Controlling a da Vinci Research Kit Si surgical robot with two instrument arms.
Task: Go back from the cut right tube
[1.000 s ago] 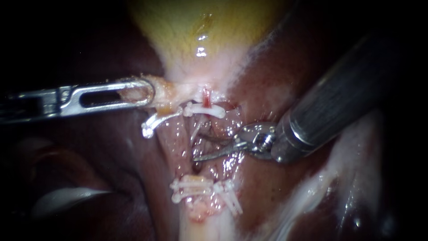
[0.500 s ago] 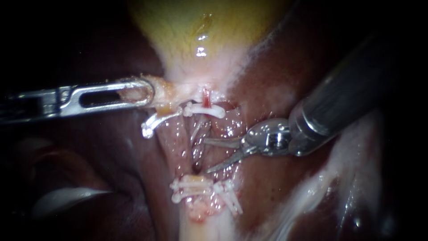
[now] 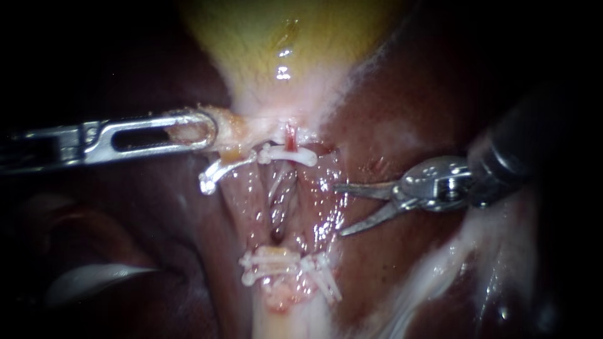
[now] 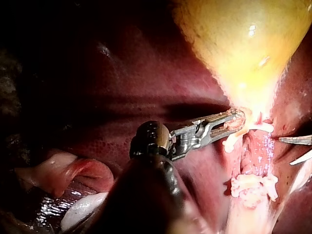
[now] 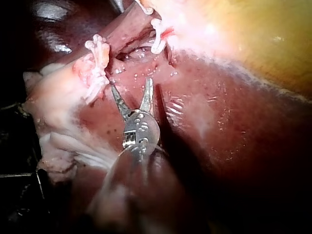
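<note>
Endoscope: the left instrument comes in from the left, its pincer pinching the gallbladder at its pale neck. The right instrument has its pincer spread and empty, tips just right of the cut right tube, which lies between a far clip and near clips.

Left wrist: the left instrument's pincer is clamped on the neck, and the right instrument's two tips show beyond the tube.

Right wrist: the right instrument's spread pincer points at the tube, apart from it, over the liver.
</note>
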